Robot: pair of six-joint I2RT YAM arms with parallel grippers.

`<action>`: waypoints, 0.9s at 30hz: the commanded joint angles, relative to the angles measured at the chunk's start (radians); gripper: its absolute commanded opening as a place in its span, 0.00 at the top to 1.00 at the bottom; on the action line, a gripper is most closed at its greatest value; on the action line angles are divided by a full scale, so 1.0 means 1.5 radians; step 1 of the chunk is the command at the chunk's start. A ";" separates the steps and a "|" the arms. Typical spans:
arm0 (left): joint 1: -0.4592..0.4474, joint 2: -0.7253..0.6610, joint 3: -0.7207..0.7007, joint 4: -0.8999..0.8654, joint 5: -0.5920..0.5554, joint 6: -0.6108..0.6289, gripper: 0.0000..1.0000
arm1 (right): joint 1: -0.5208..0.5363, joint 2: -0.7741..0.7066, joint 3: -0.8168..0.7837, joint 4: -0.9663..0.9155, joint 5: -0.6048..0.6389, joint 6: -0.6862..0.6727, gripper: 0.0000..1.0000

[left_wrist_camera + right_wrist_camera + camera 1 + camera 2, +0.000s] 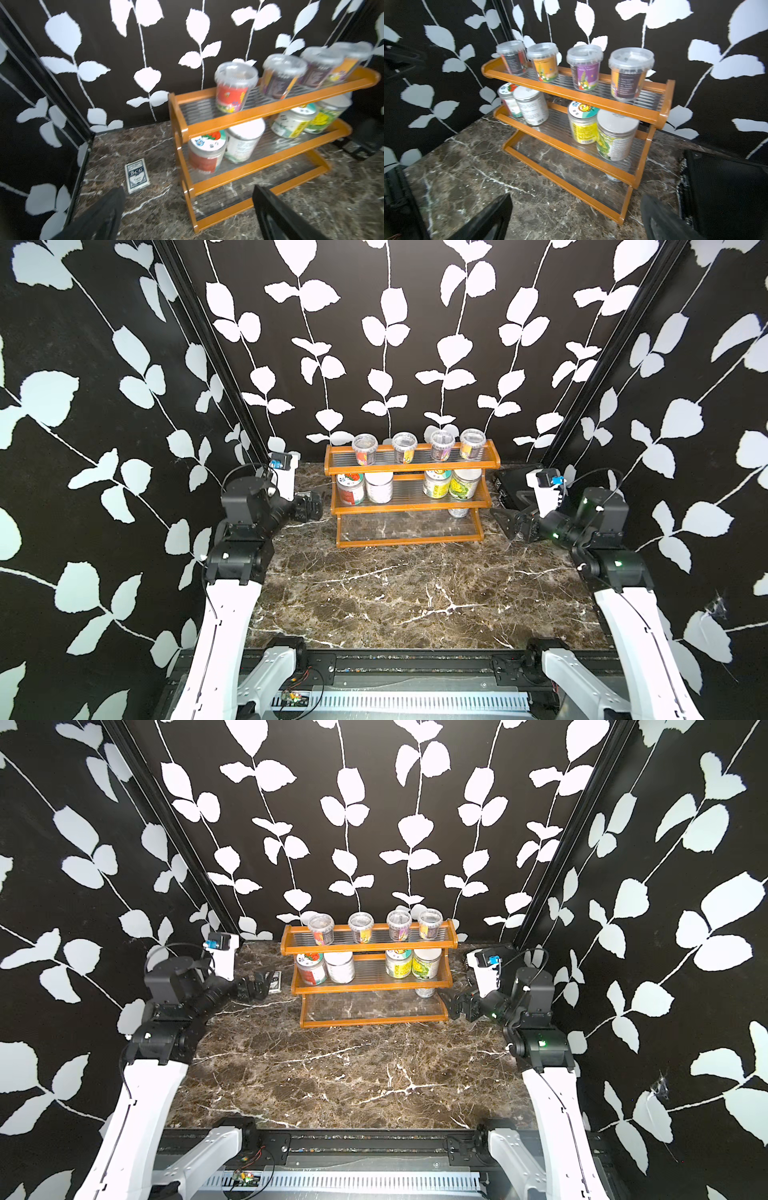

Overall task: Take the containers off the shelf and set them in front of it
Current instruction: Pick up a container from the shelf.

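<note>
Against back wall (353, 377), shelf (411, 467) running left-right, containers (404, 447) upright, both jaws apart.

Two high views, two low wrist views flanking the shelf (407, 468).
Both top views sit well back above the table's (374, 593) near edge, looking down toward the far wall (353, 364), sharing nearly the whole scene. The left wrist view looks right and far from near the shelf's left end; the right wrist view mirrors it. All four share the shelf.

black leaf-print walls (75, 497), brown marble tabletop (415, 593)
</note>
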 commanded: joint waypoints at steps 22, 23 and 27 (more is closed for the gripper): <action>-0.184 0.392 0.379 -0.062 -0.121 0.032 0.03 | 0.206 0.194 0.329 -0.189 0.119 -0.030 0.00; -0.184 0.401 0.384 -0.060 -0.128 0.032 0.04 | 0.207 0.196 0.329 -0.189 0.121 -0.032 0.00; -0.185 0.428 0.400 -0.046 -0.137 0.027 0.08 | 0.207 0.201 0.327 -0.185 0.125 -0.033 0.00</action>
